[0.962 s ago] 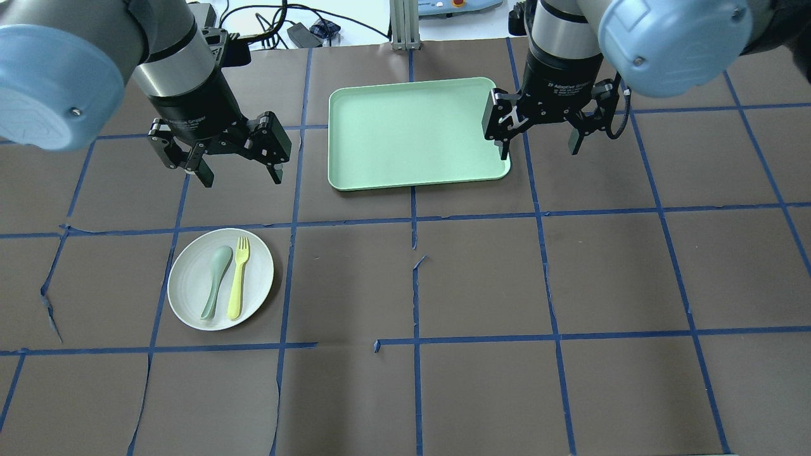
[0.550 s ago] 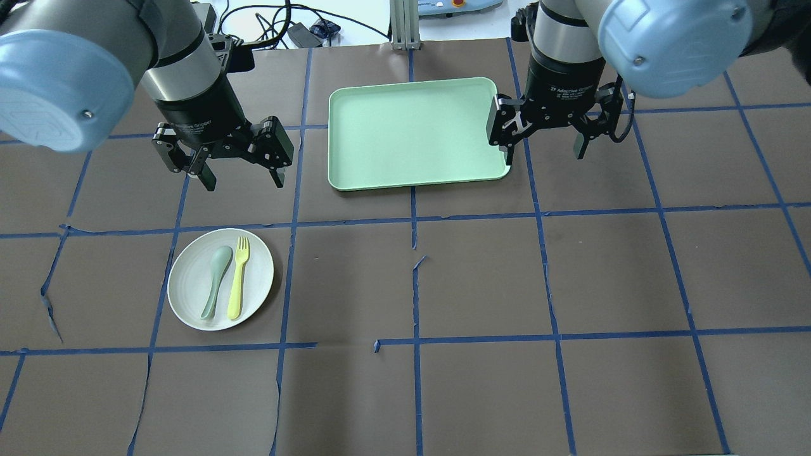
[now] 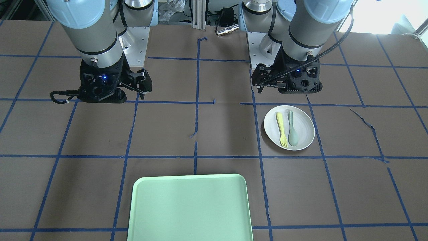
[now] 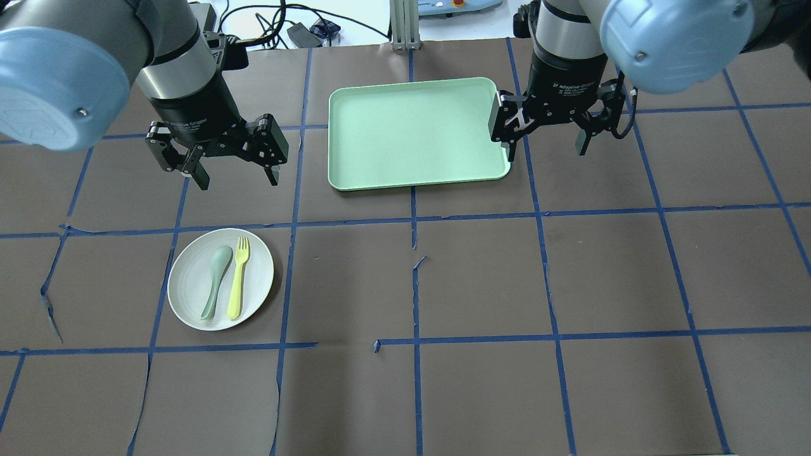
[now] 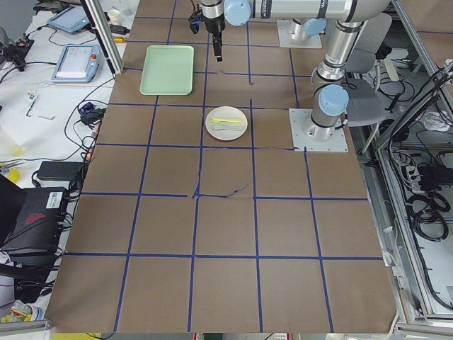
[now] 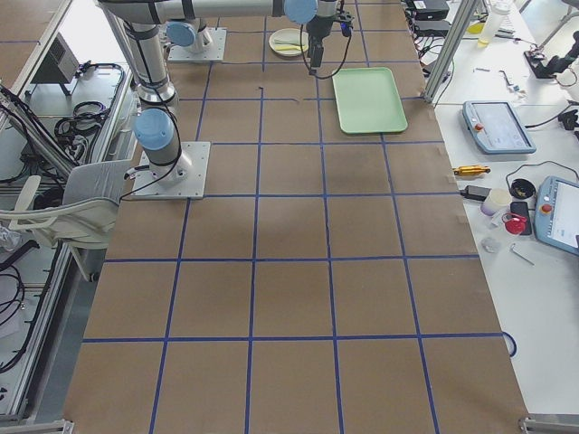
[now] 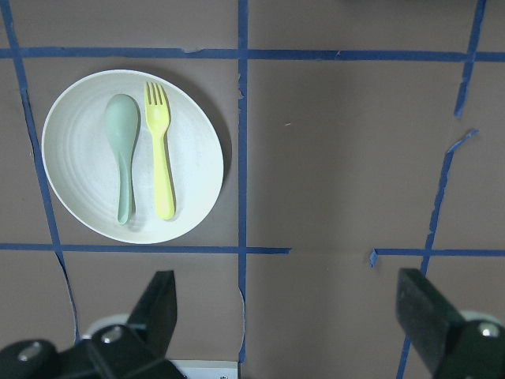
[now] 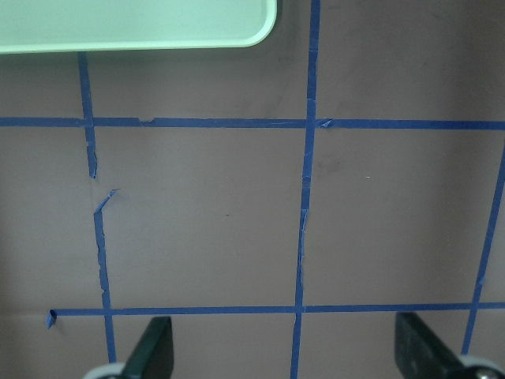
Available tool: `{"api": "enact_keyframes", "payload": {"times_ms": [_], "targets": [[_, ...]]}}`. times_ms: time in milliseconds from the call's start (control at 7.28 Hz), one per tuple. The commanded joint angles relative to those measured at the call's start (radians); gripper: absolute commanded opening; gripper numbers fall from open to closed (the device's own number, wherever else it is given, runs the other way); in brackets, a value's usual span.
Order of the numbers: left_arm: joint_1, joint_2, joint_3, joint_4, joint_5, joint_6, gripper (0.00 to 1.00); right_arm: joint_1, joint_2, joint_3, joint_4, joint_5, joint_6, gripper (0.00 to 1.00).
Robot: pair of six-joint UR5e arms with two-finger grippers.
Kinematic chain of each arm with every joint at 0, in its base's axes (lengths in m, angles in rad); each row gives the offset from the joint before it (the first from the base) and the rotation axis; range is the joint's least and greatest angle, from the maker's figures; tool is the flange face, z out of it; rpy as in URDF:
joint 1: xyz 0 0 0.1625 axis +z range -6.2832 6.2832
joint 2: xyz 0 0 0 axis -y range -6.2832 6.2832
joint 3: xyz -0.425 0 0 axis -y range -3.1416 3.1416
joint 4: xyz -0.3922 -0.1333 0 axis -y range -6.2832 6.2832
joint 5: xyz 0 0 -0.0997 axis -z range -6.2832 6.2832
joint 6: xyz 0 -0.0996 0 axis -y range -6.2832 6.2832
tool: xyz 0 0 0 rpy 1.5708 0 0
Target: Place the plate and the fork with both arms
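On the tabletop [image 4: 481, 278], left of centre in the overhead view, sits the plate [image 4: 256, 278], with the fork [image 4: 238, 278] and a spoon [image 4: 214, 285] lying on it side by side, close but apart, heads pointing away from the robot. A green tray [image 4: 412, 133] lies further out, near the middle, with nothing on it.

Neither task thing has been picked up. The left pincer [image 4: 239, 180] hangs above the tabletop near the plate, spread wide and holding nothing. Its wrist view shows the plate ahead and off to one side of the fingers [image 7: 162, 304], not between them. The right pincer [image 4: 546, 152] hovers by the tray's right edge, also spread wide and empty. Its wrist view shows only bare tabletop and one tray corner.

I judge this to be the approach, before any grasp. The tray looks like the likely target, though nothing confirms that.

The next move probably falls to the left arm, which is the one near the plate. It needs to shift over the plate and come down. If it takes the fork, the fingers must straddle the thin handle without catching the spoon next to it. If it takes the plate, a pinch on the shallow rim is needed, and the plate must be kept level so nothing slides off. The right arm is well apart from both things and would have to cross over or wait.
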Motion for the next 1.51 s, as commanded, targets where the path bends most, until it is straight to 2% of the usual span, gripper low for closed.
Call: {"api": "enact_keyframes", "payload": {"times_ms": [0,1374], "targets": [[0.002,-0.008,-0.007,0.003,0.005,0.001,1.00,-0.001,0.003,-0.001,0.002,0.001,0.001,1.00],[-0.003,-0.007,-0.007,0.003,-0.007,-0.003,1.00,0.007,0.004,0.005,0.002,0.007,0.002,1.00]]}}
